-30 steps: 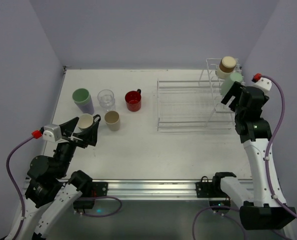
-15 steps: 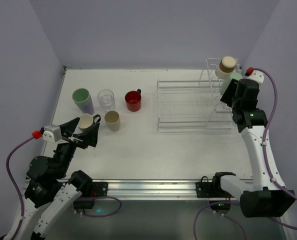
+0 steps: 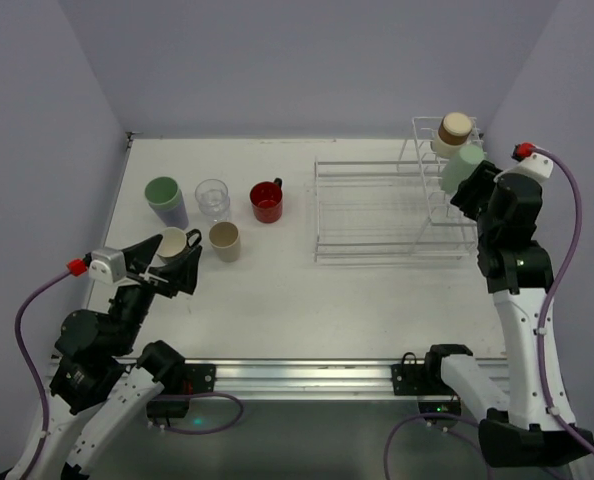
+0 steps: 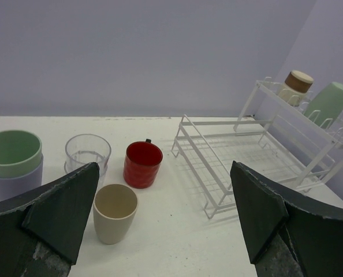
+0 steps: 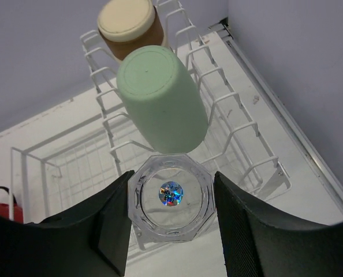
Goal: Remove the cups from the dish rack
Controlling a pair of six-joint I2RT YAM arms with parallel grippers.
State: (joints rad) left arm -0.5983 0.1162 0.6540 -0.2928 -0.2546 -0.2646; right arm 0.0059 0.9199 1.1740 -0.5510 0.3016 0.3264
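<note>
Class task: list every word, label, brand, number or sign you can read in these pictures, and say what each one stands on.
No text can be read in any view.
Sticker on the base of the clear glass: small, shiny, multicoloured, too blurred to read.
Dish rack and pale green cup: no print visible.

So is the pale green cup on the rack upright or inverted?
Inverted and tilted: the pale green cup shows its closed base, leaning on prongs of the white wire rack.
</note>
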